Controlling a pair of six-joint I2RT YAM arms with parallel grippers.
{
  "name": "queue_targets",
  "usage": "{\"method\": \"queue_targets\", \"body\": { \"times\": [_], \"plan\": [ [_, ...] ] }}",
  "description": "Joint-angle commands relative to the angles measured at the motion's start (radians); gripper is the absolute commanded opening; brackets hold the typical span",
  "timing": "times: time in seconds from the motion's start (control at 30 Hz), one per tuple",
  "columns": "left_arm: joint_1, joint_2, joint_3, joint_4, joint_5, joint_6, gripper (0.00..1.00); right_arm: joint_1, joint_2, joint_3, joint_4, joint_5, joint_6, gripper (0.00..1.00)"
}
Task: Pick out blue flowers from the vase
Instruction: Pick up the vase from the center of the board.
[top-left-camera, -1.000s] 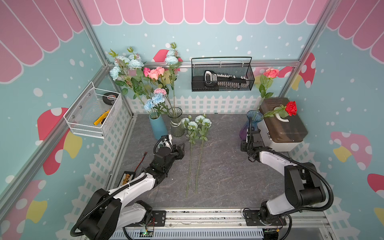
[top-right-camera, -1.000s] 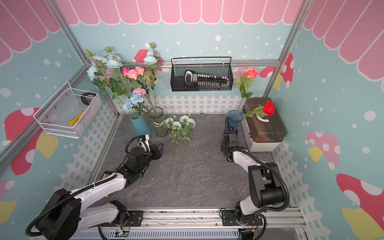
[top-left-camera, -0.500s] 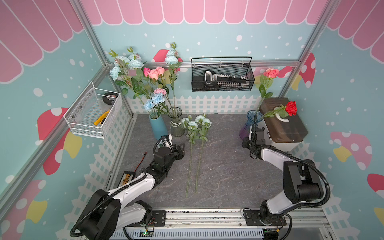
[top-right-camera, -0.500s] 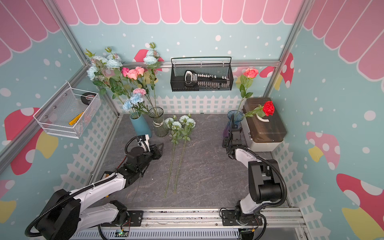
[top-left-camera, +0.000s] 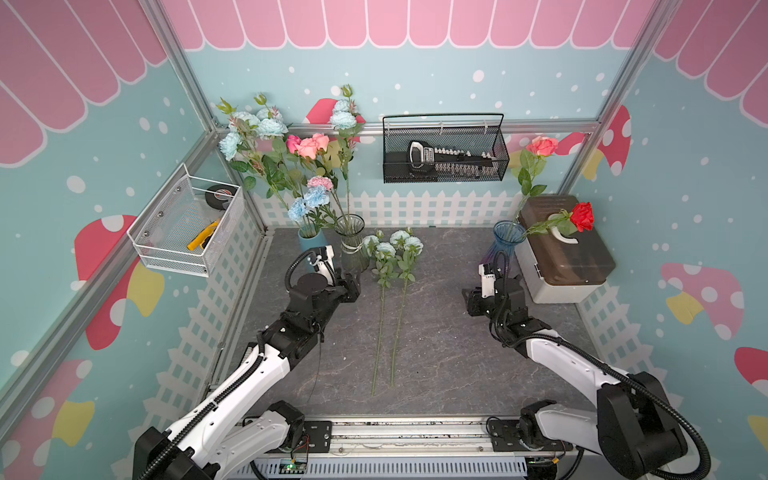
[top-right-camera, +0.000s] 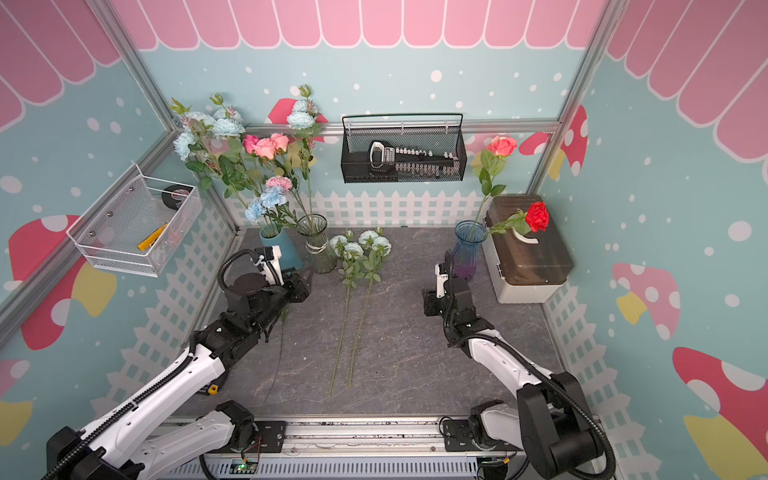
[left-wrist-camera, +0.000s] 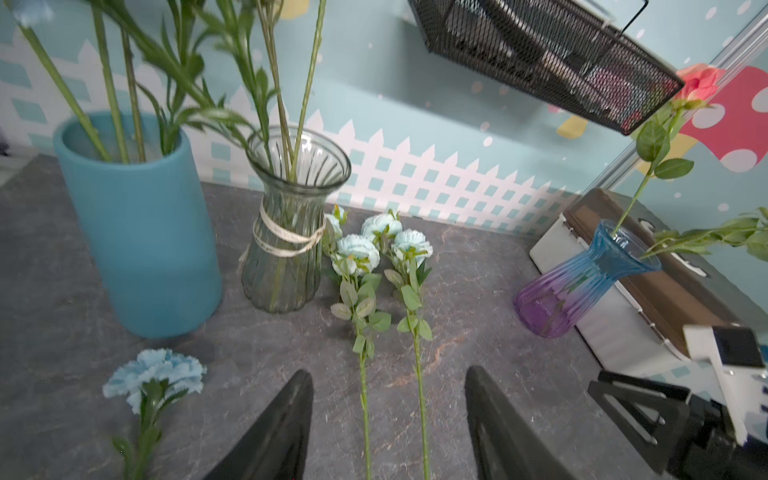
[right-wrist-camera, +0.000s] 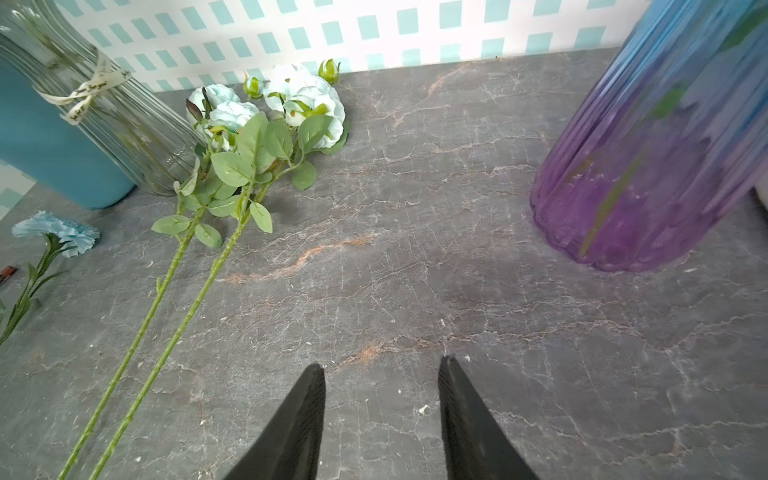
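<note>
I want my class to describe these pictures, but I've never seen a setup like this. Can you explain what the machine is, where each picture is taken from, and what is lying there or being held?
It is a robot with two arms working at a small grey table. Two pictures look down on the whole scene from above and are nearly the same view. The other two come from a camera on each arm's wrist, and the black prongs seen there are that arm's tool. The left tool and the right tool are both open and hold nothing. On the table lie two long-stemmed blue flowers and one blue carnation. More blue blooms stand in the teal vase and the clear glass vase. The blue-purple vase holds a red rose and a coral rose.
</note>
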Motion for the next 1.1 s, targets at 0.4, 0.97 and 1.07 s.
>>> {"method": "queue_targets", "body": {
  "times": [0.4,0.97,1.07],
  "plan": [
    [0.054,0.755,1.169,-0.933,0.022,0.268,0.59,-0.002,0.065,0.029,0.012,0.001,-0.050,0.57],
    [0.104,1.090,1.408,-1.025,-0.194,0.331,0.59,-0.002,0.134,0.086,-0.021,-0.020,-0.060,0.57],
    [0.111,1.117,1.409,-1.005,-0.190,0.334,0.59,-0.002,0.137,0.089,-0.026,-0.021,-0.061,0.57]
  ]
}}
